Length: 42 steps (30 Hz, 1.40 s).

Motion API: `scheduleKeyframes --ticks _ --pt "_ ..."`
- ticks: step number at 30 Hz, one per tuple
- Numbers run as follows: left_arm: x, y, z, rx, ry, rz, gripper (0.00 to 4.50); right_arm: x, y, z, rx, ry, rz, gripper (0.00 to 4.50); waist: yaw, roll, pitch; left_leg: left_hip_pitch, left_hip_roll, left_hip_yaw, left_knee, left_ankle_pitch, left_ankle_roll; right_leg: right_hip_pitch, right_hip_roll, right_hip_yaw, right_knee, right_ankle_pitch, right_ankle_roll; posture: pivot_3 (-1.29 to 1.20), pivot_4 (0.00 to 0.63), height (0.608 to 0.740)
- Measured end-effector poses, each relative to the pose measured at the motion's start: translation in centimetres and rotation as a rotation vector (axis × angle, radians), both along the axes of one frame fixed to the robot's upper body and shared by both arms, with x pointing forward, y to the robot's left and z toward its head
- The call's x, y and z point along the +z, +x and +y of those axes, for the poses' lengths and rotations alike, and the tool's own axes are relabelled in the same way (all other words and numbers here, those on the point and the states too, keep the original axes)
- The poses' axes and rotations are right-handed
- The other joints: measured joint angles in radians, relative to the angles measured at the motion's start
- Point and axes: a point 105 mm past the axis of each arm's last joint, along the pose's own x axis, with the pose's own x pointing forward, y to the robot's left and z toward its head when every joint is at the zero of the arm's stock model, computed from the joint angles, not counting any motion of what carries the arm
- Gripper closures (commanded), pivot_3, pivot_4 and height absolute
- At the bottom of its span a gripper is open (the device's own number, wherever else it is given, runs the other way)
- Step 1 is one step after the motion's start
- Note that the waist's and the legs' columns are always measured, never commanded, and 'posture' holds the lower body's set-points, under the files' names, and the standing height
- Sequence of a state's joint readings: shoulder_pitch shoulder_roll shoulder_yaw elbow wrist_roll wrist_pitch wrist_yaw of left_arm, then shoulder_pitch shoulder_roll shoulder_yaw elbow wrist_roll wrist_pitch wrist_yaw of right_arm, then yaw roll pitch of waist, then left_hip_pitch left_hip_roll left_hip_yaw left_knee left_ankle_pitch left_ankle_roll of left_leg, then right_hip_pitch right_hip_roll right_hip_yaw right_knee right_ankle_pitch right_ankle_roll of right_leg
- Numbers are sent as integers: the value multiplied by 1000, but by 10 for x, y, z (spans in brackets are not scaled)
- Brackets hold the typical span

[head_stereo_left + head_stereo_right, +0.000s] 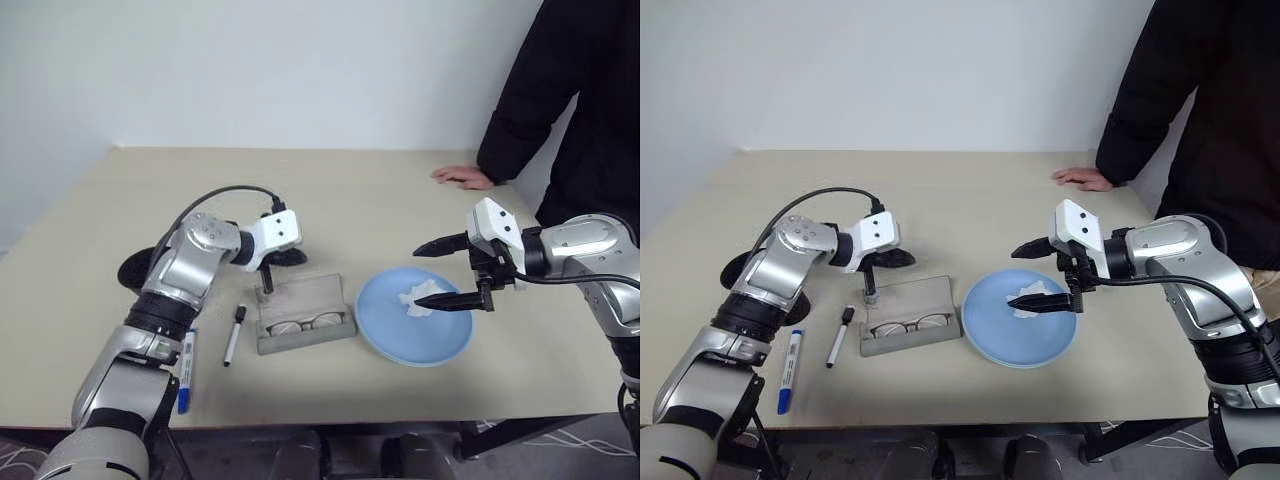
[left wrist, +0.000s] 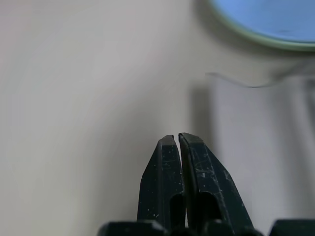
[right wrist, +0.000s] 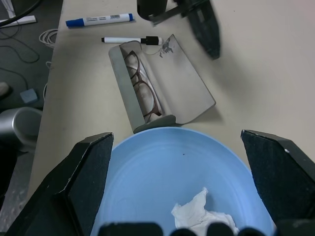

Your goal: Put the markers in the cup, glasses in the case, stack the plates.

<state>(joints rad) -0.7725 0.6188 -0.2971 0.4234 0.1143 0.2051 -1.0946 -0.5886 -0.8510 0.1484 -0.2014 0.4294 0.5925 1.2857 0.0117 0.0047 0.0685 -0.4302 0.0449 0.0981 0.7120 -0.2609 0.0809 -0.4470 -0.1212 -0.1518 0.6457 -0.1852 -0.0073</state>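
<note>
The case lies open near the middle of the worktop, lid tilted back toward the far side, with the glasses inside its front tray. Just left of the case lies the black-capped marker, and farther left — partly behind the left arm — the blue-capped marker. The cup stands behind the left arm, well to the left of the case. Just right of the case sits the blue plate with a crumpled tissue on it; a green rim shows beneath its edge in the left wrist view, so the plates appear stacked. The left tool hangs over the far left corner of the case, fingers pressed together on nothing. The right tool hovers over the plate's right side, jaws spread wide and empty. A person stands at the far right of the worktop, one hand resting on it.
</note>
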Motion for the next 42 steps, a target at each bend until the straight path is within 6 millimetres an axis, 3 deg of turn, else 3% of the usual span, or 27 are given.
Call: scheduleKeyframes --ticks 5,8,15,20,26,42 --pt "-34 0 9 33 35 66 4467 0 0 0 -1 1 0 0 1 0 0 -1 0 0 0 0 0 -1 0 0 0 0 0 0 0 697" --pt "-44 -3 13 29 54 90 4467 0 0 0 -1 0 0 0 2 0 0 -1 0 0 0 -1 1 -1 0 0 0 0 0 0 0 697" --pt "-43 -7 8 -22 52 113 4467 -1 2 -4 -13 -13 4 0 1 0 0 -1 0 0 1 -1 2 -2 -1 0 0 0 0 0 0 697" --pt "-26 -14 -7 -113 39 92 4467 -1 2 -5 -12 -14 5 0 1 0 0 -1 0 0 1 -1 2 -2 -1 0 0 0 0 0 0 697" --pt "-10 -41 -13 -228 56 103 4467 -2 2 -6 -11 -17 11 0 0 0 0 -1 1 1 1 -2 0 -3 0 1 0 0 0 0 0 697" --pt "-26 -80 -20 -239 13 187 4467 0 3 -7 -8 -24 1 0 1 0 0 -1 1 1 1 -2 1 -3 0 1 0 0 0 0 0 697"
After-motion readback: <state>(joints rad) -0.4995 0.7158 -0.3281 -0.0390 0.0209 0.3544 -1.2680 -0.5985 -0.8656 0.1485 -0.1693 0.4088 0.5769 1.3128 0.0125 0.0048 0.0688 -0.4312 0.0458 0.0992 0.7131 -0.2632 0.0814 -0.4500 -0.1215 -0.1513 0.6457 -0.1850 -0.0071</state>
